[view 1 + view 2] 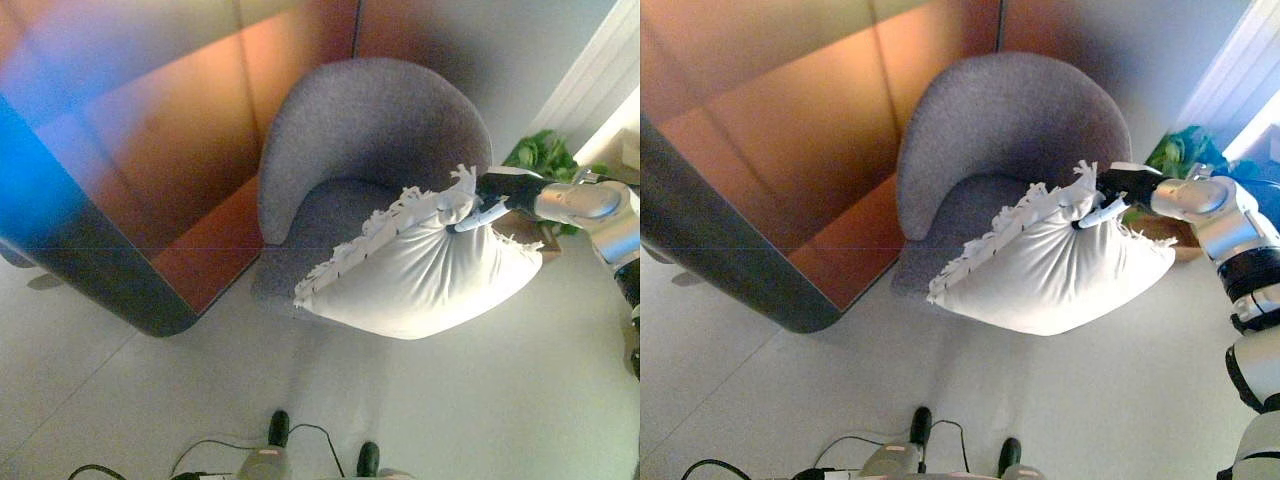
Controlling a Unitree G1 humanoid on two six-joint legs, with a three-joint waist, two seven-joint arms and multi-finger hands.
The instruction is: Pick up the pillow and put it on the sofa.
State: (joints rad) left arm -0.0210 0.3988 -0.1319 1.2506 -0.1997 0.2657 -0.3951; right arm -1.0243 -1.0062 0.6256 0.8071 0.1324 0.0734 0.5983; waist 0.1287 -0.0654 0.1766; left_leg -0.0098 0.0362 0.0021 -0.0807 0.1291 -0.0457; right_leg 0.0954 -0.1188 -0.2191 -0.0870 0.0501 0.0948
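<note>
A white pillow (420, 270) with a fringed edge hangs in the air in front of a grey round-backed armchair (370, 140); its lower part overlaps the seat's front edge. My right hand (495, 198) comes in from the right and is shut on the pillow's upper right edge, pinching the cloth. It also shows in the right eye view (1110, 195). My left hand is in no view.
A wood-panelled wall (170, 130) with a dark rounded base (110, 285) stands left of the armchair. A green potted plant (545, 155) sits behind the chair at the right, by a white curtain (600, 70). Pale floor (130, 400) lies in front.
</note>
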